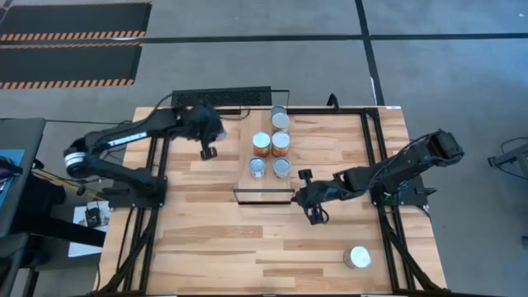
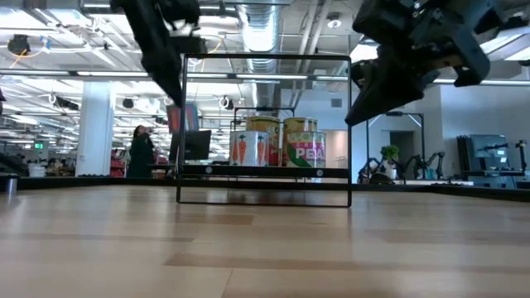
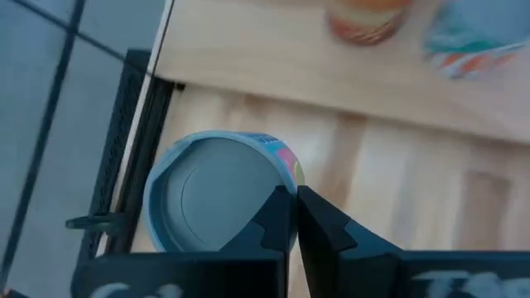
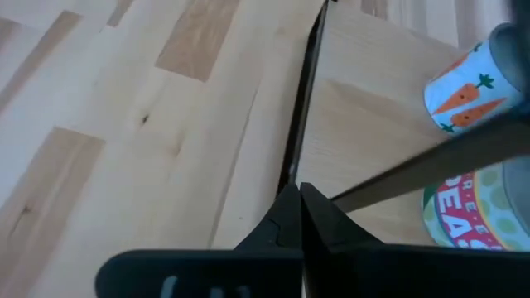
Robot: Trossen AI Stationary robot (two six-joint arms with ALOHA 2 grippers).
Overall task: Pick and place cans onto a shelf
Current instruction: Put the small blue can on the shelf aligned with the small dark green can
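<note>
A long, narrow light-wood shelf (image 1: pixel 266 191) with a thin black frame runs down the middle of a slatted wooden bench (image 1: pixel 214 247). Six cans stand on it: two silver-topped cans (image 1: pixel 280 120) farthest back, then an orange pair side by side (image 1: pixel 261 144) and (image 1: pixel 281 143), then two smaller silver-topped cans (image 1: pixel 257 167) and (image 1: pixel 281 167). The shelf's near end is bare wood.

The left tool (image 1: pixel 208 153) hangs over the bench to the left of the shelf, level with the orange pair. Its two dark fingers (image 3: pixel 281 223) are pressed together — nothing is held. Its wrist camera looks down on a round silver can top (image 3: pixel 211 199) beside a black frame rail.

The right tool (image 1: pixel 312 195) sits just right of the shelf's near end, apart from it. Its fingers (image 4: pixel 290 217) also meet tip to tip, holding nothing, pointing at the shelf's black edge, with a carrot-labelled can (image 4: pixel 464 87) and a peas can (image 4: pixel 472 217) beyond.

One lone can (image 1: pixel 358 257) stands on the bench well away from the shelf — near the front right corner.
</note>
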